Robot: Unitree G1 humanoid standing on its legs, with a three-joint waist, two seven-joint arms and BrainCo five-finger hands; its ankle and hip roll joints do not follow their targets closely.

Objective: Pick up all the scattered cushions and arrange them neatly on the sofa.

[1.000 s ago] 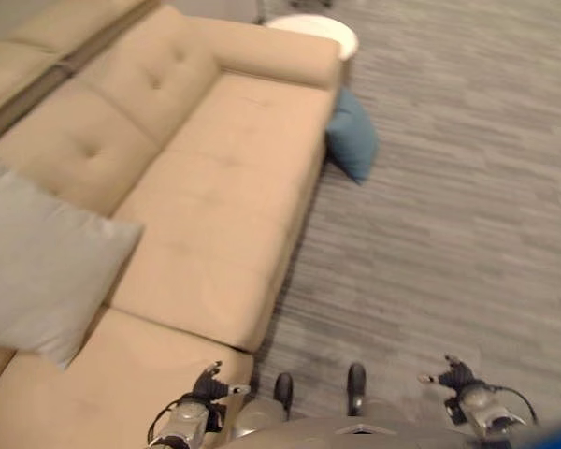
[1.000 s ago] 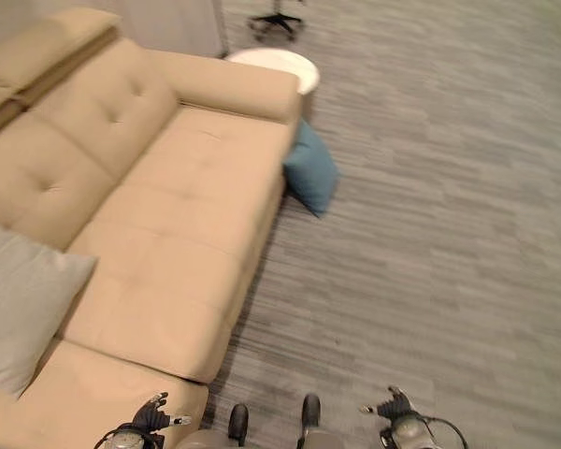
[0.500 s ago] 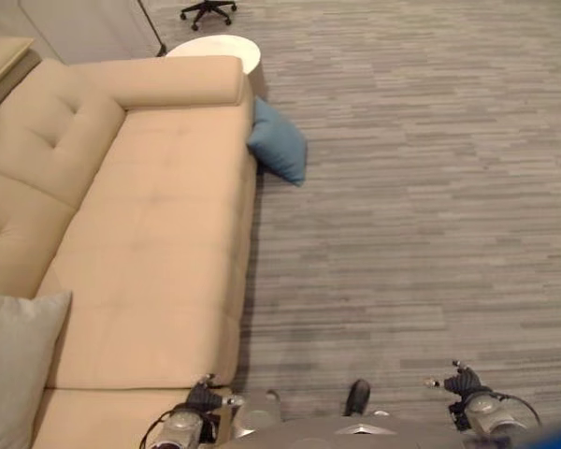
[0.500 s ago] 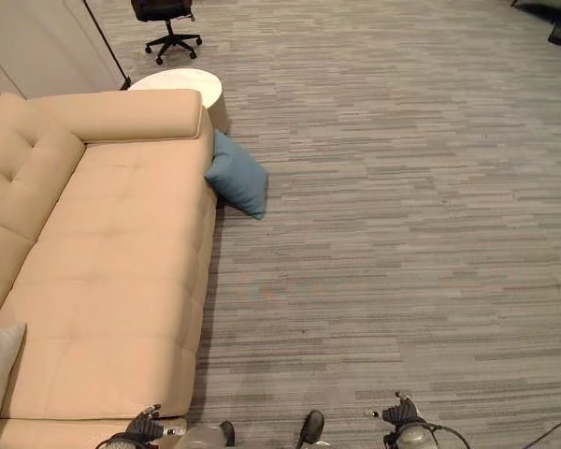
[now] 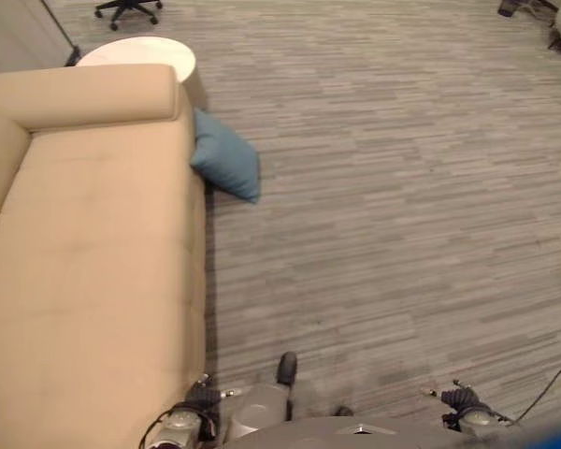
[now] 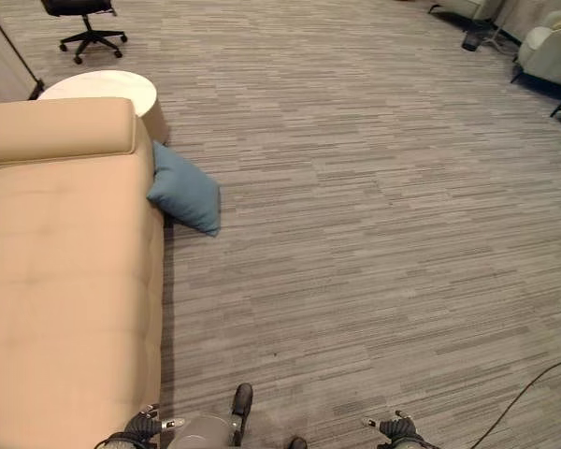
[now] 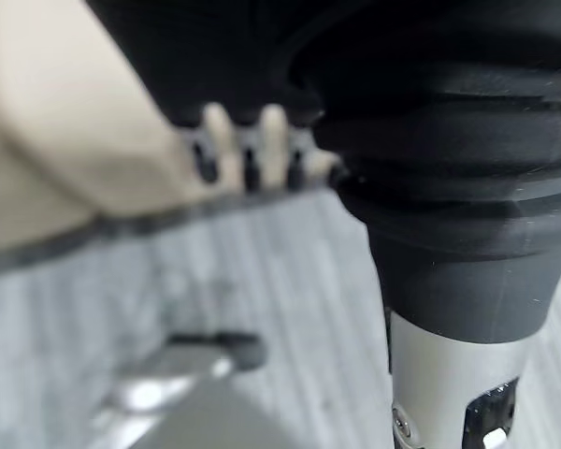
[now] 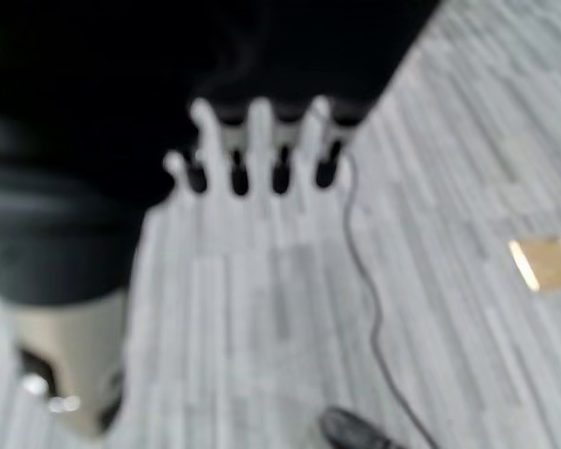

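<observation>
A blue cushion (image 5: 225,166) lies on the grey carpet and leans against the end of the beige sofa (image 5: 84,262), just below its armrest (image 6: 56,129). Both hands hang low at the near edge, far from the cushion. My left hand (image 5: 202,394) is beside the sofa's near corner, and its fingers (image 7: 273,126) are straight and hold nothing. My right hand (image 5: 460,398) is over the bare carpet, its fingers (image 8: 260,126) also straight and empty.
A round white side table (image 5: 140,52) stands behind the armrest, with a black office chair (image 6: 80,21) beyond it. A pale armchair (image 6: 553,47) sits at the far right. A brass floor plate (image 8: 544,262) is set in the carpet (image 5: 402,206).
The camera has swung to the right, so the sofa and blue cushion slid left in the picture and the grey cushion on the seat left it. Both hands stay low.
</observation>
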